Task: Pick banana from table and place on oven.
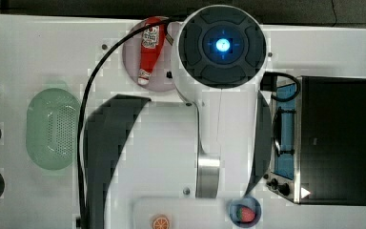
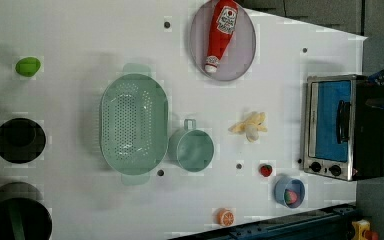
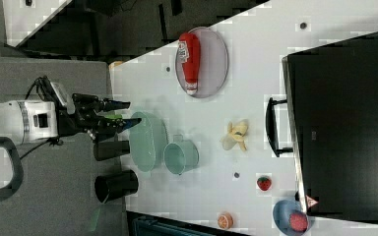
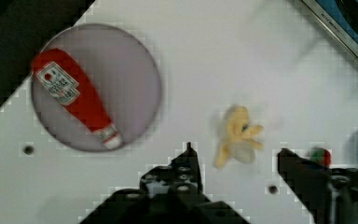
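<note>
The banana [image 2: 250, 126] is a small pale yellow toy lying on the white table [image 2: 80, 30], between the mint cup [image 2: 194, 148] and the oven [image 2: 337, 127]. It appears again as the banana [image 3: 235, 134] in the right view, and as the banana [image 4: 238, 134] in the wrist view. The oven [image 3: 344, 123] has a black top, and its blue glass door with a bar handle faces the banana. My gripper [image 3: 124, 113] hangs well above the table, open and holding nothing. In the wrist view the gripper [image 4: 237, 157] has the banana framed between its dark fingers [image 4: 186, 161], far below them.
A red ketchup bottle [image 2: 221, 32] lies on a grey plate [image 2: 242, 55]. A mint colander [image 2: 134, 122] sits beside the cup. A strawberry [image 2: 265, 170], a blue bowl [image 2: 282, 190], an orange slice [image 2: 225, 217], black cups [image 2: 20, 140] and a green piece [image 2: 28, 66] are spread around.
</note>
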